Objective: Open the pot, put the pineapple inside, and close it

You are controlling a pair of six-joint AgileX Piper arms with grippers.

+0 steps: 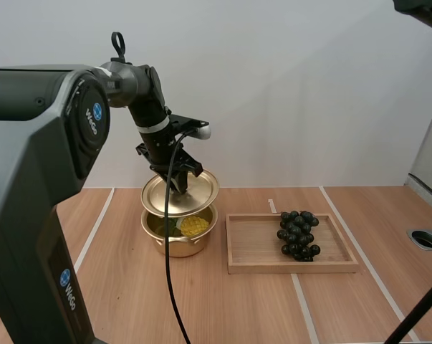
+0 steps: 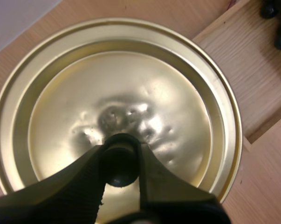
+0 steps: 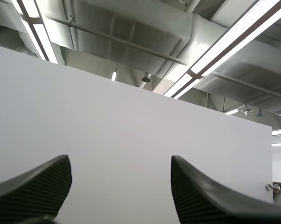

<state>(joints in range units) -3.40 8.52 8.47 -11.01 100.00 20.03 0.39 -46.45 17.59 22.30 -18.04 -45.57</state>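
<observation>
High view: lid [image 1: 201,190] hangs tilted over the pot [image 1: 170,248] rim, its knob [image 2: 119,163] pinched by left fingers [image 2: 77,186]; right fingers [image 3: 35,186] stand wide

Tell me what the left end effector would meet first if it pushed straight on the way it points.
The left end effector points down, shut on the knob of the lid. Carried on, the lid would likely meet the pot rim just below first, pineapple inside; the gap is unclear.
</observation>
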